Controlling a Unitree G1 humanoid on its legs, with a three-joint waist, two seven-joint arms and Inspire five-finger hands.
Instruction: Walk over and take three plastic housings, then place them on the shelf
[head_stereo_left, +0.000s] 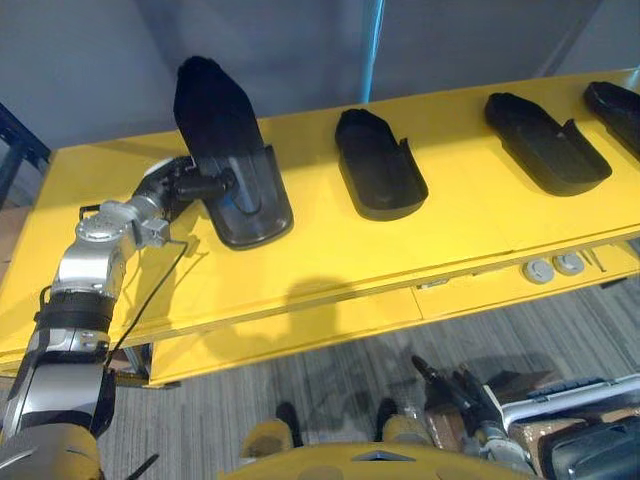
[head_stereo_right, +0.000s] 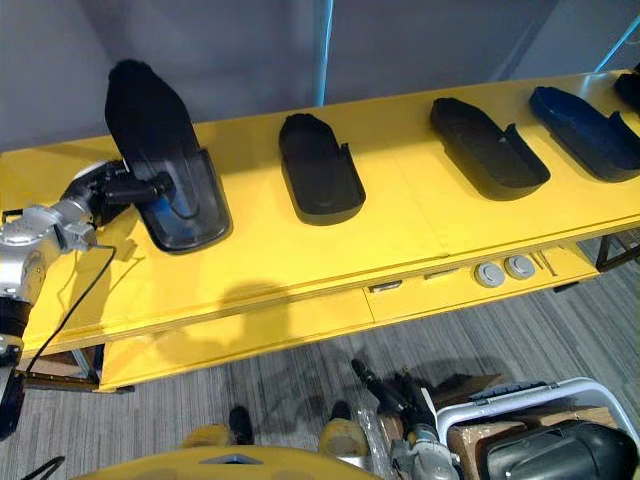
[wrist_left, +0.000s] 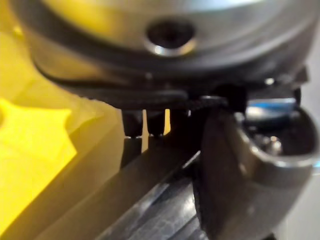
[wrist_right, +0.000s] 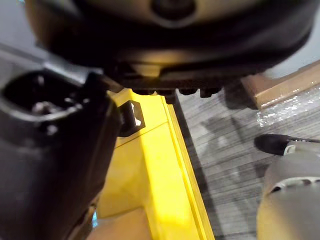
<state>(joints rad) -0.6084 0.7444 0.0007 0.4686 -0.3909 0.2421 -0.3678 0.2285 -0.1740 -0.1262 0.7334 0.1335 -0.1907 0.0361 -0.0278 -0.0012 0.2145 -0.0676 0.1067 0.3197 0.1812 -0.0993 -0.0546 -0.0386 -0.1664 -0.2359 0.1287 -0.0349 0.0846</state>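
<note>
My left hand is shut on the side of a black plastic housing, which stands tilted up over the left part of the yellow shelf top, its low end close to the surface. In the left wrist view the thumb presses on that housing. Four more dark housings lie flat along the shelf: one in the middle, two to the right, one at the far right edge. My right hand hangs low beside the shelf front with straight fingers and holds nothing.
A lower yellow ledge runs along the shelf front, with two small grey round parts on it. A white-framed crate with dark parts stands on the grey carpet at the lower right. A blue post rises behind the shelf.
</note>
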